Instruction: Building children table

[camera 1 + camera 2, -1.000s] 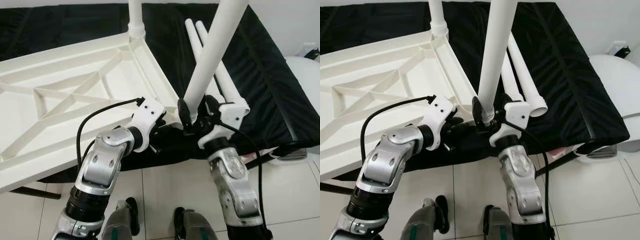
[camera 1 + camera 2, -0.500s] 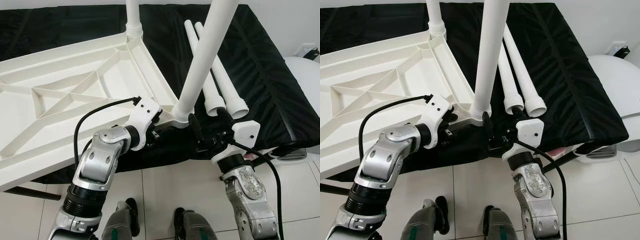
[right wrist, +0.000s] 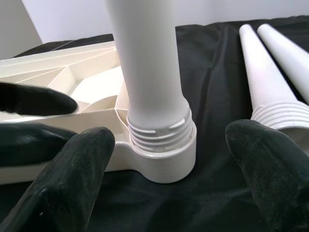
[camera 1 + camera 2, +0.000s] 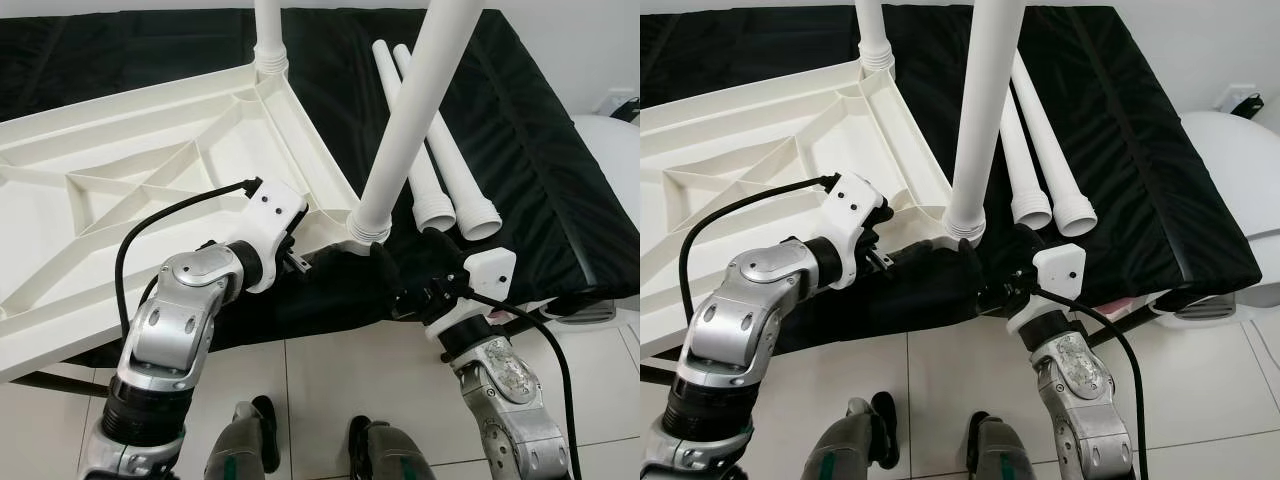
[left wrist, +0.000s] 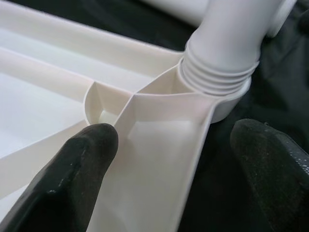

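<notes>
1. The white plastic children's table lies upside down on a black cloth, its ribbed underside facing up, with its near edge hanging over the tiled floor.
2. One white leg stands in the socket at the near corner of the table, leaning a little; the right wrist view shows some of its thread rings above the socket's rim.
3. A second leg stands in the far corner socket.
4. Two loose legs lie side by side on the cloth, just to the right of the standing leg, threaded ends toward the robot.
5. The left gripper is at the near corner of the table, beside the socket. Its jaws are spread wide: one finger lies on the ribbed underside by a curved rib, the other is over the black cloth past the table's edge, and the corner lies between them. They grip nothing.
6. The right gripper sits low in front of the socket, a short way off. Its jaws are also wide apart, one finger on each side of the socket in its wrist view, touching neither the socket nor the leg.
7. A white rounded object is at the right edge, beyond the cloth.
</notes>
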{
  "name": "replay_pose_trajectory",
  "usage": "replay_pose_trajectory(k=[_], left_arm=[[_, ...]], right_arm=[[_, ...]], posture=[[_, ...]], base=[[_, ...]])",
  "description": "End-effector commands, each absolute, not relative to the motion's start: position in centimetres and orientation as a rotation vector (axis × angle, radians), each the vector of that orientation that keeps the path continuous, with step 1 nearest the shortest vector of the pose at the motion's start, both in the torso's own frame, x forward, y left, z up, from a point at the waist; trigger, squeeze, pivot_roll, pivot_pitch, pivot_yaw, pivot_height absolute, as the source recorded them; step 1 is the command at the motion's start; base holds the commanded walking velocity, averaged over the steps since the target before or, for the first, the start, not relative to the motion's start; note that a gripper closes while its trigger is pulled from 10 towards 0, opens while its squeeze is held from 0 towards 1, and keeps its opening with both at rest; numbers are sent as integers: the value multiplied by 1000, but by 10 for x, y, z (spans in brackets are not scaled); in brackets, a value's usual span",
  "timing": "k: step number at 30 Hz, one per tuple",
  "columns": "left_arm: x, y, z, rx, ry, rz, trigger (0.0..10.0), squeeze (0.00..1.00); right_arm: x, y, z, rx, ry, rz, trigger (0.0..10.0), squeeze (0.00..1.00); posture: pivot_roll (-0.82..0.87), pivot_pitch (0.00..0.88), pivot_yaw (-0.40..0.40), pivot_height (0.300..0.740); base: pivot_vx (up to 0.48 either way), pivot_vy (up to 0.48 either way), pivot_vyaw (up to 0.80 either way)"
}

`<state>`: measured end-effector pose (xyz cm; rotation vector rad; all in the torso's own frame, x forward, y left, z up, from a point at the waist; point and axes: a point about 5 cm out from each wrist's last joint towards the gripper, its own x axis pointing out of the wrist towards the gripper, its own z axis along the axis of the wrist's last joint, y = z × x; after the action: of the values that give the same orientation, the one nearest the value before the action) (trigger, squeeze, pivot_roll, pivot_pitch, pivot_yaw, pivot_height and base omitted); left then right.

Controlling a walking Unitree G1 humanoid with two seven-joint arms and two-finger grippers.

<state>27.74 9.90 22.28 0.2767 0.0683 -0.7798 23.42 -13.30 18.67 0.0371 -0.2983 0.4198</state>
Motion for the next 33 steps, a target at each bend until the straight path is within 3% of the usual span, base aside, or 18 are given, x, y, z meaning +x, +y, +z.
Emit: replay_pose_trajectory(k=[1, 6, 12, 17, 25, 33], left_arm=[[265, 99, 227, 260, 43, -859, 10000, 0], [254, 103, 230, 229, 7, -874, 10000, 0], [269, 126, 223, 105, 6, -611, 10000, 0], [274, 133, 221, 84, -6, -519, 10000, 0], [274, 163, 207, 47, -42, -201, 10000, 0], [273, 168, 208, -35, -115, -99, 10000, 0]], right_arm=[[234, -139, 181, 41, -264, 448, 10000, 0], [237, -142, 181, 17, -250, 511, 10000, 0], [245, -144, 183, 7, -258, 543, 10000, 0], [247, -144, 184, 11, -259, 583, 10000, 0], [246, -140, 179, 16, -222, 724, 10000, 0], [248, -137, 178, 30, -201, 867, 10000, 0]], posture=[[-26, 248, -22, 740], [-19, 246, -28, 740], [-1, 232, -35, 740], [2, 219, -29, 740], [6, 184, -16, 740], [8, 162, -20, 740]], base=[[0, 0, 0], [0, 0, 0], [0, 0, 0], [0, 0, 0], [0, 0, 0], [0, 0, 0]])
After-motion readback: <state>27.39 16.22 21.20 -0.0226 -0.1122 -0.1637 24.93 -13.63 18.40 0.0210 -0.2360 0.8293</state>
